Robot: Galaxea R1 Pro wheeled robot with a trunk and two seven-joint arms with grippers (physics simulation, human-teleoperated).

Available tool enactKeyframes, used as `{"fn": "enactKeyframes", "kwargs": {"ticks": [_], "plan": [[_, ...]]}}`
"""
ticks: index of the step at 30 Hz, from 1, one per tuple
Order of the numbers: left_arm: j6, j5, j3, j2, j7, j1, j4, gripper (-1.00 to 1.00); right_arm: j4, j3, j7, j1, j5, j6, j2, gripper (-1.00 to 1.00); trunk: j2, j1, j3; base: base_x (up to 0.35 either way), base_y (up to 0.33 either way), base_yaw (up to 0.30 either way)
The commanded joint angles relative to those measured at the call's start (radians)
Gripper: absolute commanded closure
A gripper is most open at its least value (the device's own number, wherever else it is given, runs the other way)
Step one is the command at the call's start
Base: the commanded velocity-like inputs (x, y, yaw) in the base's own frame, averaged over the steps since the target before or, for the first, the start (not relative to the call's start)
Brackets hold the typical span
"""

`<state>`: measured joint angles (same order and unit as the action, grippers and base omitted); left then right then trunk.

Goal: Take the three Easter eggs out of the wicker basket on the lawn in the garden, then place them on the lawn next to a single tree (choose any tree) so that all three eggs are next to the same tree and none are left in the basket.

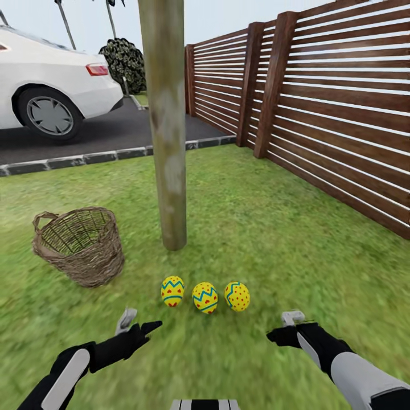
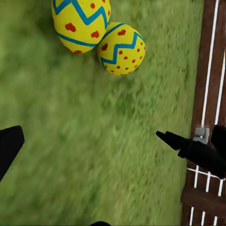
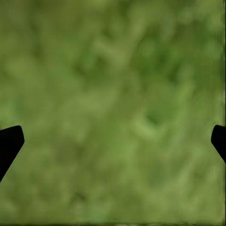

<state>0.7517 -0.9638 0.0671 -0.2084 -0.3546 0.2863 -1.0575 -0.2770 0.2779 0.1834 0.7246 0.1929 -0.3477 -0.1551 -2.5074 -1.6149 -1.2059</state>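
Beside the tree [image 1: 167, 142] lie three Easter eggs [image 1: 205, 296]; both claws spread, empty.

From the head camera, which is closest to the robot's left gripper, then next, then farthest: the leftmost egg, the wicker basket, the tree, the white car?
1. Leftmost egg: on the lawn, just ahead of the left gripper.
2. Wicker basket: ahead, to its left.
3. Tree: its foot stands behind the eggs; a close call with the basket.
4. White car: far off on the driveway.

Black arms [image 1: 122, 344], white forearm shells, black-tipped fingers [image 1: 126, 320]
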Motion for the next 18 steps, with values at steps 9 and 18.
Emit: {"fn": "enactKeyframes", "kwargs": {"ticks": [9, 18], "plan": [[-0.126, 0.179, 0.010, 0.006, -0.001, 0.001, 0.125, -1.00, 0.205, 0.007, -0.008, -0.030, -0.050, 0.305, 0.007, -1.00, 0.002, 0.004, 0.034, 0.000, 0.000, 0.000], [-0.130, 0.184, 0.010, 0.006, -0.001, 0.001, 0.169, -1.00, 0.226, 0.007, -0.009, -0.049, -0.069, 0.324, 0.010, -1.00, 0.004, 0.008, 0.069, 0.000, 0.000, 0.000]]}}
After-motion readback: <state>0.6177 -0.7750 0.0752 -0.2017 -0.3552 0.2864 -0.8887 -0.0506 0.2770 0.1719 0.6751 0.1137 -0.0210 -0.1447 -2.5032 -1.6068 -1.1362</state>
